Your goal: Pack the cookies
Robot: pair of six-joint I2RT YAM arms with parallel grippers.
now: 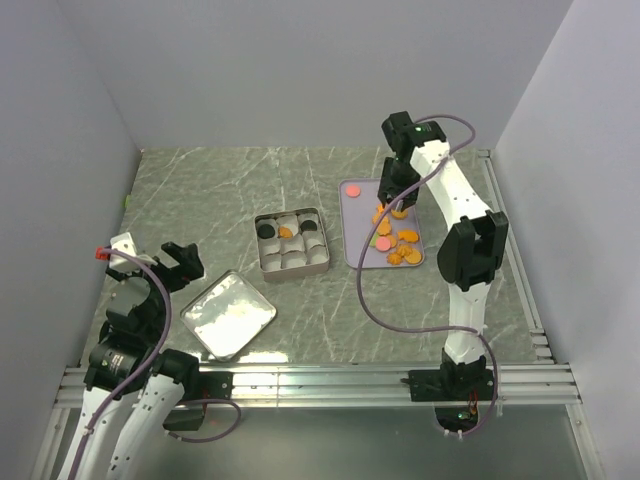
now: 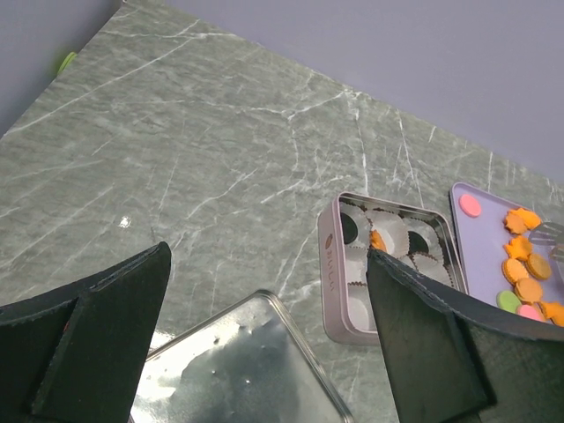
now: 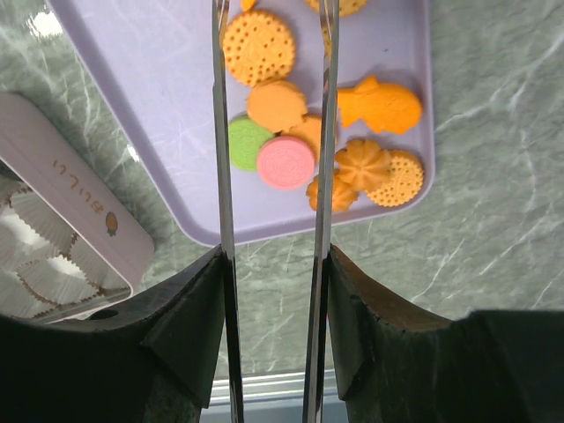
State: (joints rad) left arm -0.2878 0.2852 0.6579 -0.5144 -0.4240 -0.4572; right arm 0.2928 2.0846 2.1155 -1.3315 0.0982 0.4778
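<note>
Orange makes up most of the cookies [image 1: 400, 240]. They lie loose on the lavender tray [image 1: 360, 220], spread from its middle down to its 6 o'clock end in the overhead view, and a few sit in the cups of the tin [image 1: 291, 271]. My right hand [image 1: 393, 207] hangs directly over the 12 o'clock end of that spread, though some cookies lie sideways of it; the pile runs away toward 6 o'clock beneath the wrist. In the wrist camera the two blades run 12 to 6 and stand part-way apart. In the lane between them I see a dotted round [image 3: 257, 46], a plain orange piece below it, a pink disc [image 3: 285, 161] and a green disc [image 3: 248, 143] hard against the 9 o'clock blade. The tips run off the top edge, so I cannot tell whether they pinch a piece or are bare. I judge the coming move turns on the tin's bearing: it sits at about 8 o'clock from this hand, just beside the tray's long edge. The tray's long axis runs roughly 12 to 6, so the carry goes across the short way. My left hand [image 1: 150, 258] is spread wide with nothing in it, well apart toward 8 o'clock high above the worktop [image 1: 220, 180] near the loose lid [image 1: 228, 313], so the right arm is plainly the nearer.
</note>
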